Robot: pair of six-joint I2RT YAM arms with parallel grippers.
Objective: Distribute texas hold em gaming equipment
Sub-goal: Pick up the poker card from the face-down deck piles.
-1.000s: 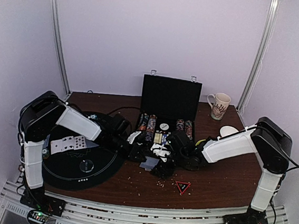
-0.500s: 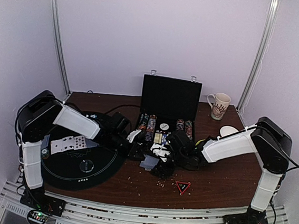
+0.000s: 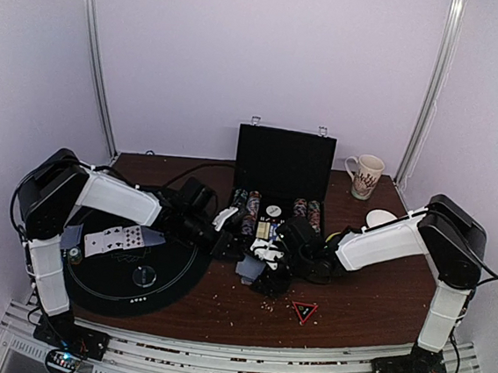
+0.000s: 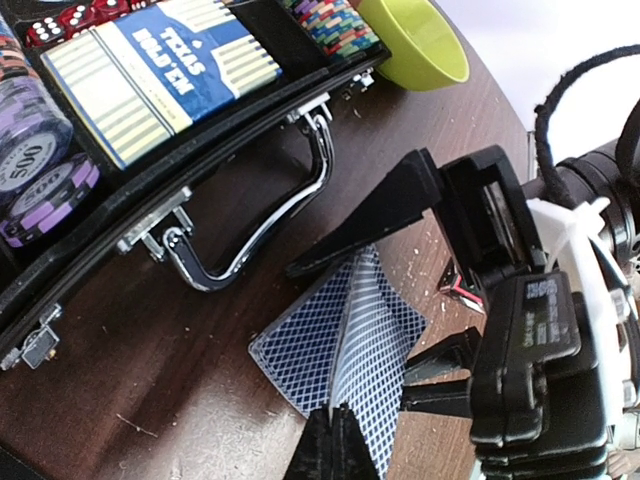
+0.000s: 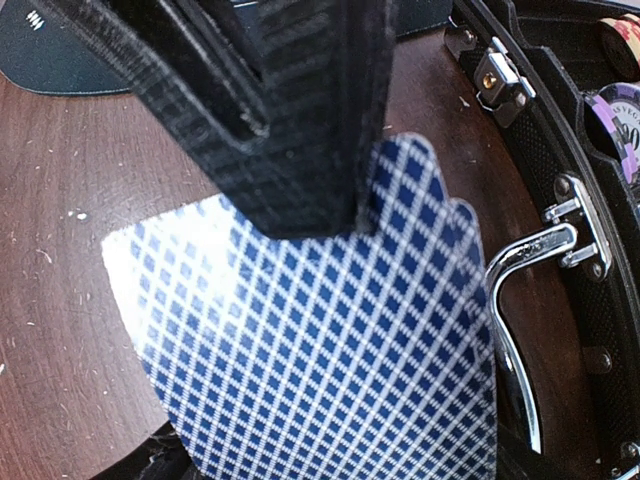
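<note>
Fanned playing cards point(image 4: 300, 360) are being held low over the desk point(image 4: 120, 380), just in front of the open chip case point(image 4: 150, 190). The left gripper point(image 4: 335, 445) is pinching fully closed on their near corner, probably to peel one card off for dealing. The right gripper point(image 4: 355, 325) is standing wide, its jaws spanning the fan's width and seemingly clamping it as an anchor
</note>
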